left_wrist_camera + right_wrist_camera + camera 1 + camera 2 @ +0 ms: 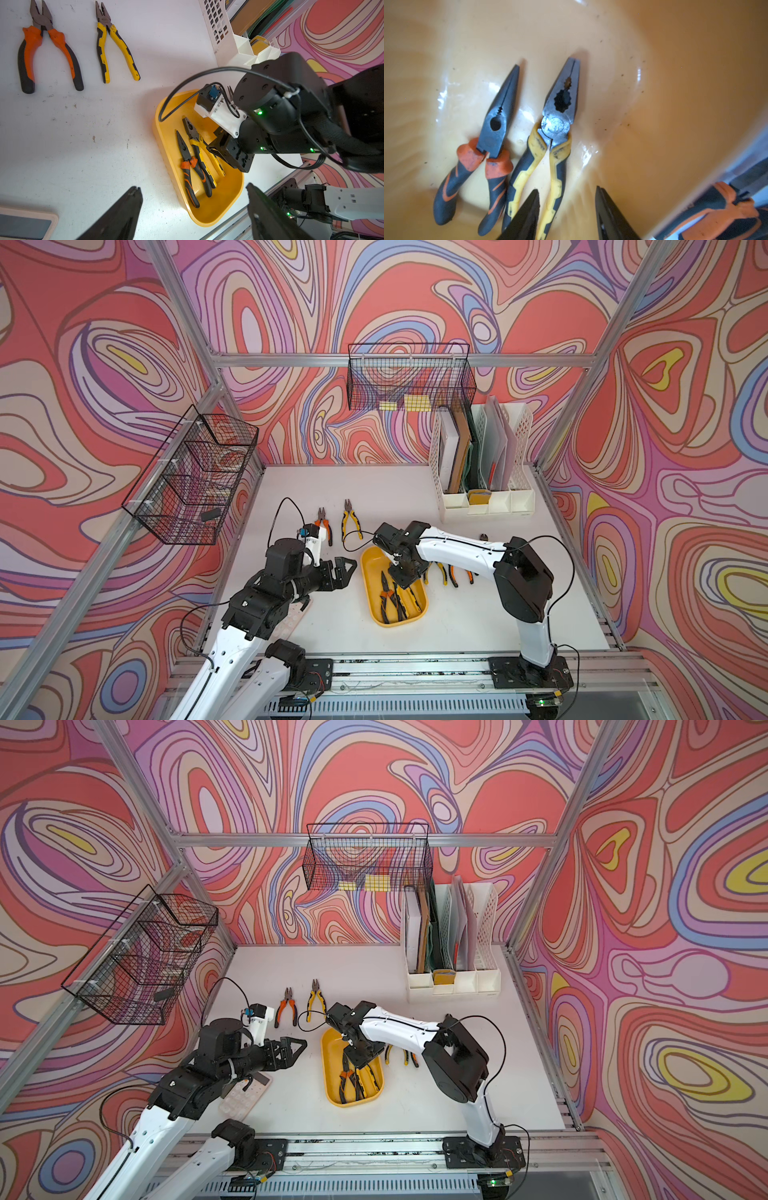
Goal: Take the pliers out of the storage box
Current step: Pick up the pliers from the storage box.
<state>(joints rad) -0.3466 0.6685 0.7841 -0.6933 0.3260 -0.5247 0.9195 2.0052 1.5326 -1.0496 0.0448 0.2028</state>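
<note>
Swirly pink-and-red walls [415, 302] all round, matt white bench [332, 489] scuffed and speckled. On the left, my left end effector [351, 571] hangs over it, fingers spread wide, nothing in them. Next, flat on the bench: an orange-handled pair [42, 25], a yellow-handled pair [106, 21]. Centre, the glossy round-cornered storage box [398, 621] holds a needle-nosed pair [500, 116] and a blunt yellow pair [560, 116]. My right end effector [567, 188] is down inside, part-open, one rubbery yellow handle between its fingers, a gap showing. More pliers [442, 574] lie right of the box.
</note>
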